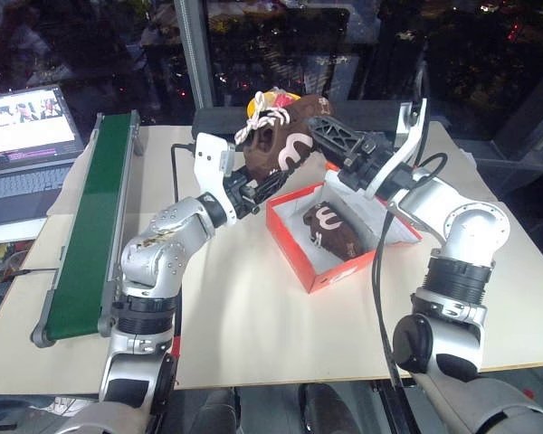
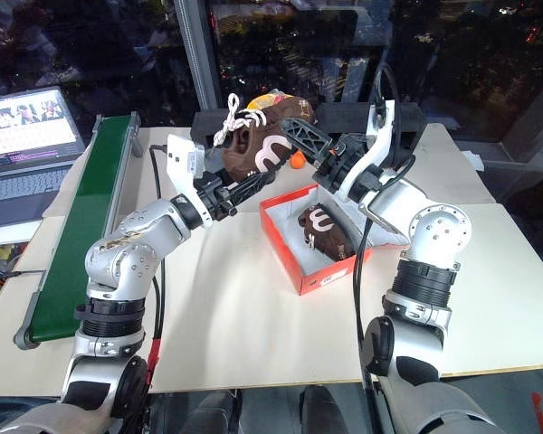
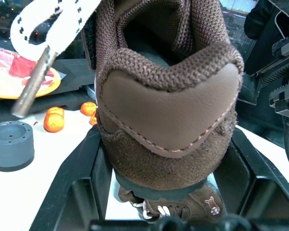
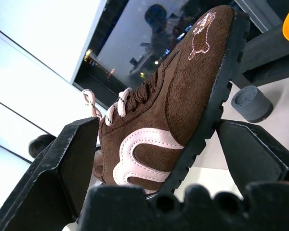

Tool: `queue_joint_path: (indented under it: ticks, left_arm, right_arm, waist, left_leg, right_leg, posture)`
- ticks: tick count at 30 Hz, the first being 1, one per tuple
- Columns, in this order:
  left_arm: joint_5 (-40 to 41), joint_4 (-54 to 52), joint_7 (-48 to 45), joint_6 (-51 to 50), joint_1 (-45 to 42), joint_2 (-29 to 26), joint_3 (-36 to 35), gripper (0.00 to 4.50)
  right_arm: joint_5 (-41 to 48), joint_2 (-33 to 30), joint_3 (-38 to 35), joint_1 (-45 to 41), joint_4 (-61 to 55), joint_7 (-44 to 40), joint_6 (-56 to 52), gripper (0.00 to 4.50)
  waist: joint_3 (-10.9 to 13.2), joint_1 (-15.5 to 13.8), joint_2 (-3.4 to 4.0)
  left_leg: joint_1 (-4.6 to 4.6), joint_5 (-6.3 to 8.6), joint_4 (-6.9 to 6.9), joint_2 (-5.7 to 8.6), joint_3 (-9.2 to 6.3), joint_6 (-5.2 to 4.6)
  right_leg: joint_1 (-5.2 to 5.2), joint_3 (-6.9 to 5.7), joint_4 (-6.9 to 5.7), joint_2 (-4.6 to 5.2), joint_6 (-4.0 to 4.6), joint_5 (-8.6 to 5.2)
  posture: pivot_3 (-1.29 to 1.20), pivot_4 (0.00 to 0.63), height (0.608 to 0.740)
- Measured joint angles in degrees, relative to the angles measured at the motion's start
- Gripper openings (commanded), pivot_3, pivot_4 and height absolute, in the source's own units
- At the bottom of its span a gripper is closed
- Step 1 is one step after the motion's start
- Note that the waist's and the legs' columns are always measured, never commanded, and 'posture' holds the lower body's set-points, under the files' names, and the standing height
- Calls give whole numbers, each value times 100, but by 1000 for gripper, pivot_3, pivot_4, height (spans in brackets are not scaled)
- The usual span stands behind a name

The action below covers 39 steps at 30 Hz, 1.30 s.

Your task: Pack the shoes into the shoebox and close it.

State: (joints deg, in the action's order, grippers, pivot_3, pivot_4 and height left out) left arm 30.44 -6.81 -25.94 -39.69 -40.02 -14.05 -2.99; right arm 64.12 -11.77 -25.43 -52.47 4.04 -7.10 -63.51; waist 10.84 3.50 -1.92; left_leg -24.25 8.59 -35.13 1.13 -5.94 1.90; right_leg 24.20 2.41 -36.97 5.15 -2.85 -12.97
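One brown shoe (image 1: 285,136) with white laces hangs in the air over the back of the table, just behind the open red-orange shoebox (image 1: 330,276). My left gripper (image 1: 270,181) is shut on its heel, which fills the space between the fingers (image 3: 72,178) in the left wrist view. My right gripper (image 1: 324,134) is open and straddles the shoe's front, one finger (image 4: 72,159) beside the upper and the other by the sole. The second shoe (image 1: 333,231) lies inside the box. The white-lined lid (image 1: 407,136) stands up behind my right wrist.
A green conveyor belt (image 1: 86,226) runs along the table's left side, with a laptop (image 1: 27,136) beyond it. Small oranges (image 3: 53,120), a grey cylinder (image 3: 12,144) and a yellow plate (image 3: 19,77) sit at the back. Bare tabletop lies in front of the box.
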Motion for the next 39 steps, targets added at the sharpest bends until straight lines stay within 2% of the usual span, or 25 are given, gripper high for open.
queue_joint_path:
  ticks: [7, 8, 10, 17, 19, 20, 22, 27, 29, 32, 35, 39]
  left_arm:
    - [52, -98, -56, -191, 0, 10, 150, 2487]
    - [55, -120, -56, -210, 0, 9, 166, 2487]
    - [54, -122, -56, -260, 0, -8, 172, 2487]
    - [60, -138, -18, -295, 0, -17, 168, 2487]
    - [75, -132, 15, -305, 0, -17, 162, 3442]
    - [141, -124, 0, -341, 2, -29, 114, 3704]
    - [294, -125, -85, -437, 5, -162, -63, 4496]
    - [412, -118, -568, -592, 122, -994, -285, 4500]
    - [350, 169, -1064, -537, 293, -1678, -310, 4500]
    - [122, 648, -1315, -371, 471, -2219, -527, 4500]
    - [44, 726, -1461, -201, 504, -2296, -556, 4500]
    - [8, 397, -1460, -171, 710, -2090, -386, 4500]
  right_arm:
    - [-382, 28, 287, -17, 506, -213, 430, 4500]
    - [-461, 36, 302, -22, 591, -250, 505, 3986]
    - [-534, 37, 299, -72, 721, -271, 661, 3489]
    - [-639, 57, 304, -116, 843, -233, 819, 1148]
    - [-653, 57, 312, -168, 863, -223, 819, 603]
    - [-660, 56, 315, -220, 881, -219, 831, 465]
    - [-702, -3, 278, -317, 891, -180, 898, 441]
    - [-940, -191, 302, -376, 911, -274, 1101, 439]
    - [-1487, -646, 762, -585, 1016, -459, 1201, 433]
    - [-2326, -1378, 1522, -893, 1203, -834, 1308, 429]
    - [-2975, -1755, 2286, -1086, 1492, -1476, 1317, 429]
    - [-3711, -1838, 3291, -1179, 2160, -2648, 1554, 429]
  waist:
    - [0, -1, 0]
    - [0, -1, 0]
    - [0, 2, 0]
    - [0, -1, 0]
    - [0, 3, 0]
    - [0, 9, 0]
    - [0, 14, 1]
    - [1, 42, 2]
    - [14, 60, 23]
    - [17, 50, 28]
    - [16, 32, 26]
    - [16, 19, 26]
  left_leg:
    - [-1, 0, -1, 0, 0, 0]
    - [-1, 0, 0, 0, 0, 0]
    - [-1, 0, 0, 0, 0, 0]
    - [0, 0, -1, 0, 0, 0]
    - [0, 0, 0, 0, 0, 0]
    - [0, 0, 0, 0, 0, 0]
    - [1, 0, 0, -1, 0, 0]
    - [0, 0, 2, -1, 1, 0]
    - [2, 0, 5, 0, 8, 0]
    - [3, 0, 11, -2, 8, 0]
    - [0, 0, 9, -1, 8, 0]
    - [-5, 0, 7, 1, 8, 0]
  right_leg:
    - [0, 0, 1, 0, 0, 0]
    - [1, 0, 1, 0, 0, 0]
    - [1, 0, 0, 0, 0, 0]
    - [0, 0, 0, 0, 0, 0]
    - [1, 0, 0, 0, 0, 0]
    - [2, 0, -1, 0, 0, 0]
    - [2, 0, -1, -2, 0, 0]
    - [4, 1, 0, -2, 0, 0]
    - [10, 6, -3, -1, 0, -1]
    - [11, 4, 2, -3, 0, -3]
    - [3, 2, 16, 1, -1, -2]
    - [6, 3, 15, 4, -2, -1]
  posture:
    - [0, 150, 740]
    - [0, 150, 740]
    - [0, 150, 740]
    - [0, 150, 740]
    - [0, 150, 740]
    - [0, 150, 740]
    - [0, 150, 740]
    - [0, 150, 740]
    - [0, 150, 740]
    - [0, 150, 740]
    - [0, 150, 740]
    - [0, 150, 740]
